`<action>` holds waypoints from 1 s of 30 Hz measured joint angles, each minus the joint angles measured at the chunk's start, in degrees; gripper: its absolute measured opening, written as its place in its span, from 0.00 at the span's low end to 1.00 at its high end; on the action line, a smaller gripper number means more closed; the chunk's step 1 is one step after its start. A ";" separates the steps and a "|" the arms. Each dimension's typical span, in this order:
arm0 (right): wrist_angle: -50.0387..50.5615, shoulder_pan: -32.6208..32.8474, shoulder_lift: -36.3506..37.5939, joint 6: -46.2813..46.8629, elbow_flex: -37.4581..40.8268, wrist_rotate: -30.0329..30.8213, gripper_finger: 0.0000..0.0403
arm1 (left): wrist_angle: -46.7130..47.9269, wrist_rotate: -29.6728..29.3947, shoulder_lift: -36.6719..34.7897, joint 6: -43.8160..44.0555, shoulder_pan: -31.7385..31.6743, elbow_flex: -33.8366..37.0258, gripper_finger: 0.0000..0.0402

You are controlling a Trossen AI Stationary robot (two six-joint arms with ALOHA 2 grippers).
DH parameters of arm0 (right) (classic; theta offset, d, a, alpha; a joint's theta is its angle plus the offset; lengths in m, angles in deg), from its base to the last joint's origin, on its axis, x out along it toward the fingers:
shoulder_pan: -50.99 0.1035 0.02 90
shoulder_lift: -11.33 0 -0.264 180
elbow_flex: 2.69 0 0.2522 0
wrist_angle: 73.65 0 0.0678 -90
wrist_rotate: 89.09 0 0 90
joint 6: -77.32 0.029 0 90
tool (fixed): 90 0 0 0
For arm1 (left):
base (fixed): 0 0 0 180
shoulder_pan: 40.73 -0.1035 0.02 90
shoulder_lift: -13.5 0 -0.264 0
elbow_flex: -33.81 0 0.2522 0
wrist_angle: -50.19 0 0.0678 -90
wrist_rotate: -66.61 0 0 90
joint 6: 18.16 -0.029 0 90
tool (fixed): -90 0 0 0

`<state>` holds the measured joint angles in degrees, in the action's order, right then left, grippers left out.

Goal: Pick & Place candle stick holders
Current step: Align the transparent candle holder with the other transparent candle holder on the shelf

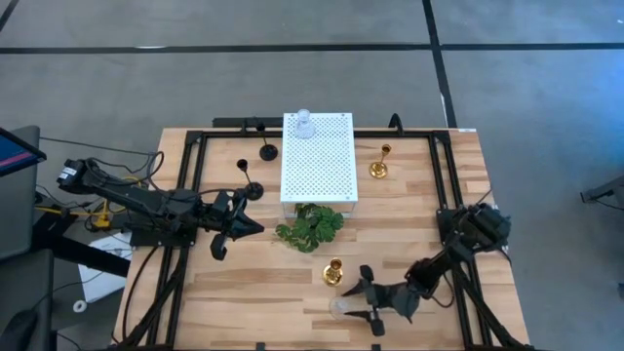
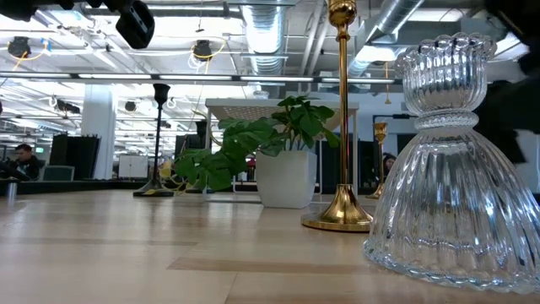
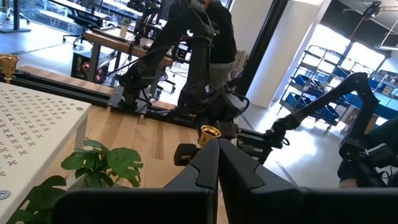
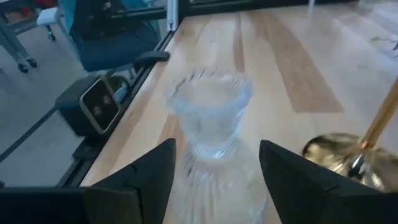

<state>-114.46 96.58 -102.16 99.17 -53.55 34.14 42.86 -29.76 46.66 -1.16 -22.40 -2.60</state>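
High view, clear glass holder (image 1: pixel 340 308) at front table edge (image 1: pixel 322 343), right gripper (image 1: pixel 365 300) jaws straddling

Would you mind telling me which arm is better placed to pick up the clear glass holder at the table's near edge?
Right. The right gripper is open with the clear glass holder between its fingers, while the left gripper is shut, far across the table.

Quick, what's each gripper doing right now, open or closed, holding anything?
Left gripper: closed, holding nothing, beside the sprig.
Right gripper: open, fingers either side of the glass holder, not yet gripping it.
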 joint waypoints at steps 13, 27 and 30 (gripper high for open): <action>1.45 -3.34 -0.16 -2.96 -2.93 -6.37 0.60 | 0.02 0.00 0.00 -0.01 -0.02 0.00 0.02; 1.37 -4.02 -0.18 -2.25 -2.93 -9.24 0.29 | 0.02 0.00 0.00 -0.01 0.00 0.00 0.02; 1.22 -4.02 -0.18 -1.05 -2.93 -10.20 0.29 | 0.02 0.00 0.00 -0.01 0.00 -0.01 0.02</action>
<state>-113.23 92.56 -102.34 98.12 -56.48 23.95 42.89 -29.76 46.66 -1.17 -22.40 -2.61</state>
